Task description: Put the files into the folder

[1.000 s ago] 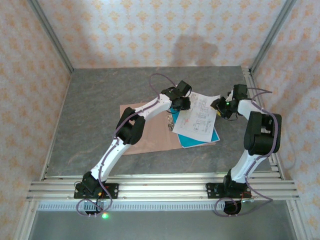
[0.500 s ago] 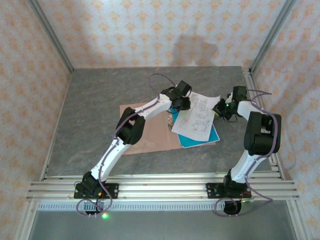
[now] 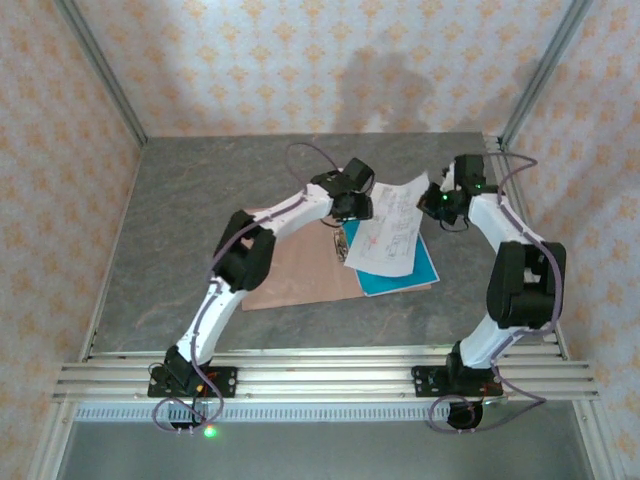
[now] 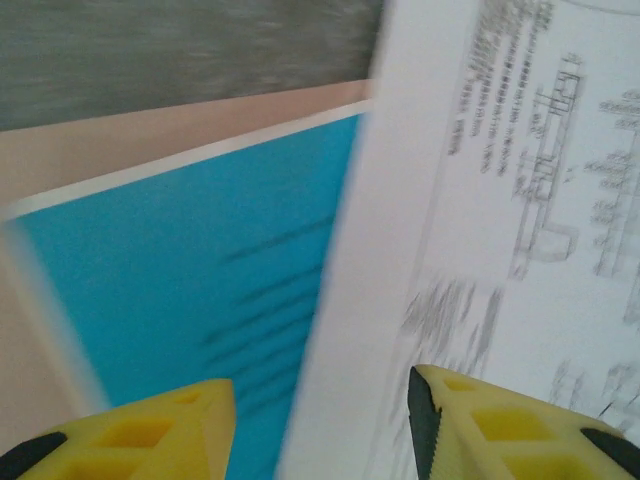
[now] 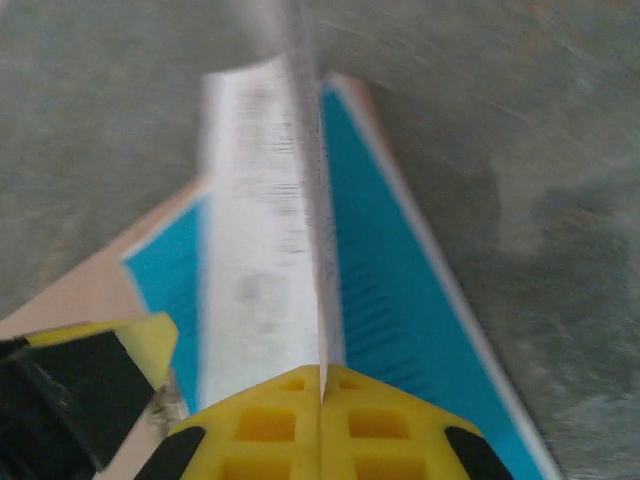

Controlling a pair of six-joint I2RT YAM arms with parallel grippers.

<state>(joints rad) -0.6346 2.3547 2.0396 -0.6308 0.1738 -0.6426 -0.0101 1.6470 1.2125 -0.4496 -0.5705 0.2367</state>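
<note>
On the desk point(image 3: 180, 220) lies the salmon folder point(image 3: 300, 272), the teal sheet point(image 3: 408, 276) partly over its right side. We cannot read the white sheet point(image 3: 385, 232)'s blurred print. The right fingers point(image 5: 322, 415) pinch its lifted edge; the left fingers point(image 4: 320, 428) gape astride its opposite edge.

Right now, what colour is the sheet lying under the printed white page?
The lower sheet is teal-blue, clearest in the left wrist view.
</note>
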